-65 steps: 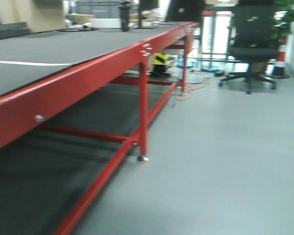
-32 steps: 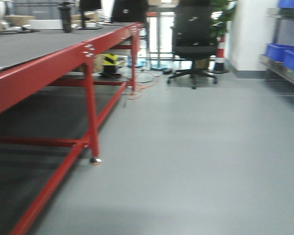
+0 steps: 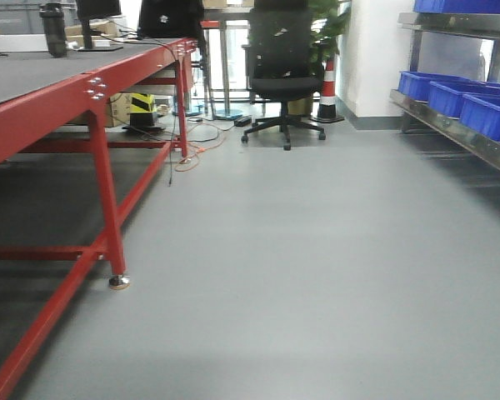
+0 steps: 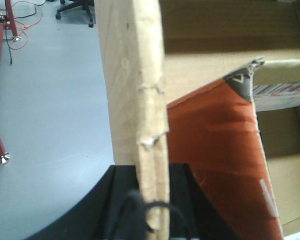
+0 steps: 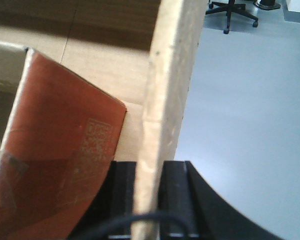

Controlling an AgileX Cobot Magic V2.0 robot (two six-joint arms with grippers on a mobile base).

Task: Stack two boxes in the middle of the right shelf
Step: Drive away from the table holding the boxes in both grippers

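Left claw (image 4: 151,182) and right claw (image 5: 149,175) each clamped on wall of large brown corrugated cardboard carton (image 4: 132,75), held off floor (image 3: 317,250). Shiny stainless-steel shelf (image 3: 447,127) ahead-right, well apart. Likely carrying stage; placing and stacking not yet done.

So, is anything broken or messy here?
Yes, a little. The box edge held in the left pincer is nicked and frayed in two spots. Orange and black cables also lie loose on the floor beside the red table.
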